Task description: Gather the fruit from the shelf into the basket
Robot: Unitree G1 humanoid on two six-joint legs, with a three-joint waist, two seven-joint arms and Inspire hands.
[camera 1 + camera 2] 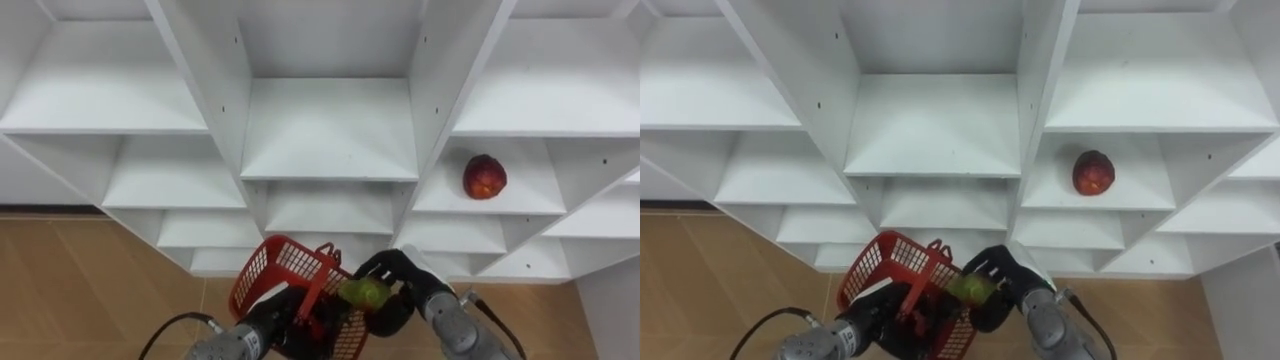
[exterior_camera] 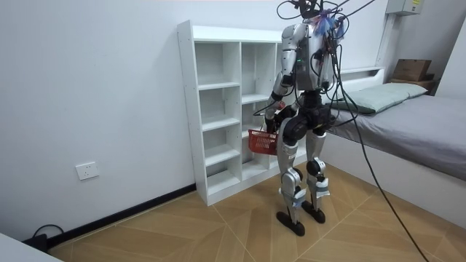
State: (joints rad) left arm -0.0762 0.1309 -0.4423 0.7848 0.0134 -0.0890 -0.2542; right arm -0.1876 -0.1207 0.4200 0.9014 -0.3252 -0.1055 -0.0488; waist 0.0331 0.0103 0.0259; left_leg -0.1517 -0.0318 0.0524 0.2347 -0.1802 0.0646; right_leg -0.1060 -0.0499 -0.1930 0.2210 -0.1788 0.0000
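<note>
Where the right hand (image 1: pixel 398 268) enters from the lower right of the eye views, its fingers are curled round a green fruit (image 1: pixel 365 292), gripping it; the fruit is held just over the rim of a red basket (image 1: pixel 268 268), at the basket's right side; the left hand (image 1: pixel 278 322) is closed round the basket's handle (image 1: pixel 318 285) and carries the basket tilted in front of the robot's body; what lies inside the basket cannot be made out; beyond both hands stands a white closet (image 1: pixel 330 130) of open shelves; a red fruit (image 1: pixel 484 177) sits on a shelf in the right-hand column, well apart from both hands; beside the foot of the closet a wooden floor (image 1: pixel 90 280) shows; in the room view the robot stands upright, close to the closet and facing it, the basket between its body and the shelves; a bed (image 2: pixel 415 124) lies behind it at the room view's right; a wall socket (image 2: pixel 87 171) sits low on the wall at the room view's left.
</note>
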